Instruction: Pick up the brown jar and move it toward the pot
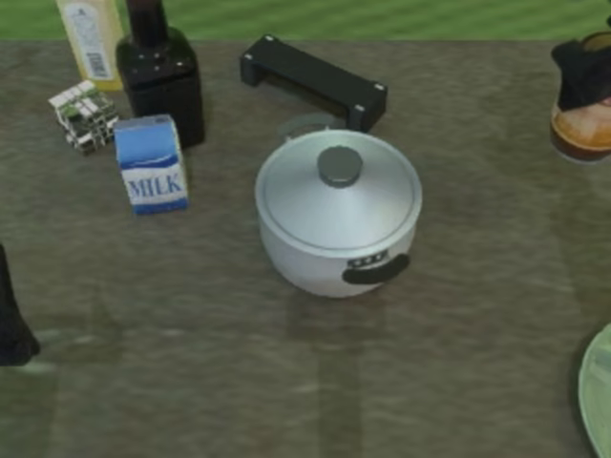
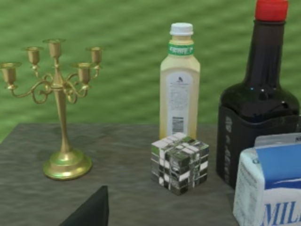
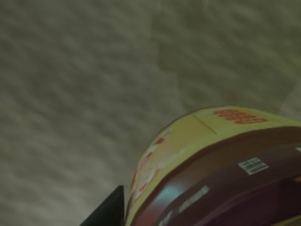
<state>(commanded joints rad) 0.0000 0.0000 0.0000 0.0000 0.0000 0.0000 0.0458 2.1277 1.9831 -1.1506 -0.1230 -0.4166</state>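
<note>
Jar (image 1: 581,124) under right claw (image 1: 584,67)

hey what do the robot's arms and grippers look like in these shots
Little of them shows. The left arm is a plain black shape at the table's left edge. The right gripper is black too, blocky, at the top view's right. No cables or markings are visible.

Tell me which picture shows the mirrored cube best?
The left wrist view: the mirrored cube stands whole and close, in front of the yellow bottle. The top view shows it small near the table's far left; the right wrist view misses it.
</note>
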